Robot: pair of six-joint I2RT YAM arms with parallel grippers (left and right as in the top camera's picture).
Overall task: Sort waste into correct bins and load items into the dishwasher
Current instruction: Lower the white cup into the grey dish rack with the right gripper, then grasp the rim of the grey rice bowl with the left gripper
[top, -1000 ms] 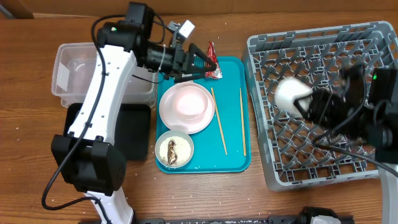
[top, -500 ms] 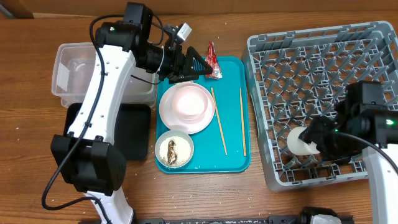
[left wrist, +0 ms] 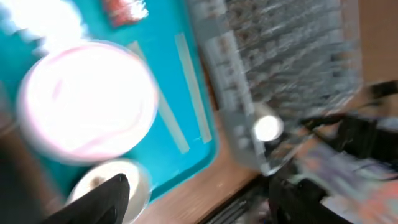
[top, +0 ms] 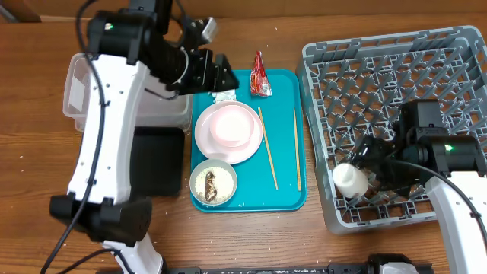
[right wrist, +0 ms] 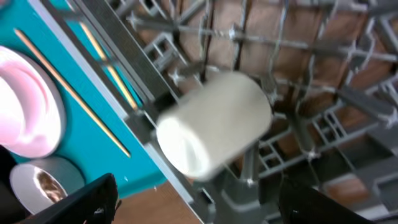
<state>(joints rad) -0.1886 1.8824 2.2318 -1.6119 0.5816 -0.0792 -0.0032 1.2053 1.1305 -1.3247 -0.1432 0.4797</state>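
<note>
Blur and occlusion
Left wrist view is motion-smeared, so the dish rack [left wrist: 280,56] pegs are unreadable. Right wrist view blurs the cup [right wrist: 214,121]. Overhead, the left arm [top: 106,122] covers part of the clear tub [top: 76,91] and the black tray [top: 163,164].

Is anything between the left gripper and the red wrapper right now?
Nothing visible. Only a bare strip of the teal tray lies between the left gripper and the red wrapper.

Overhead looks straight down on the whole table [top: 251,243]; left wrist (blurred) slants across tray [left wrist: 165,168] toward rack [left wrist: 273,56]; right wrist sits close over the rack's corner, tray edge shared
</note>
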